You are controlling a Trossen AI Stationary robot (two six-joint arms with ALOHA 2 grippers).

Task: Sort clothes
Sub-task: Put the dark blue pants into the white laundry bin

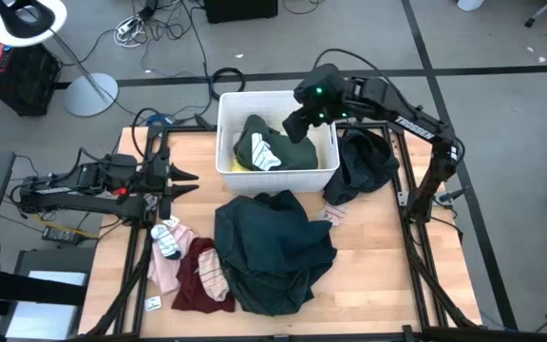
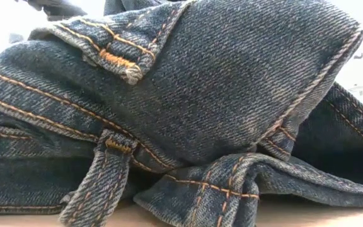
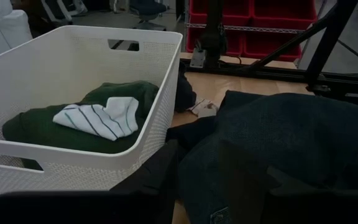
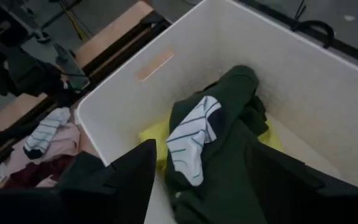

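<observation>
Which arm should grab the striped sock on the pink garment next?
Left, probably. The left gripper, open, sits at the table's left edge just above the striped sock. The right gripper hangs over the white bin, farther off.

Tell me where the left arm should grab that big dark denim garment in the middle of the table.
Probably the raised fold at the top edge of the dark denim garment, where the cloth humps up nearest the white bin. Come straight down from above: it lies crumpled, so a pinched ridge lifts best. The left tool waits at the table's left edge.
</observation>
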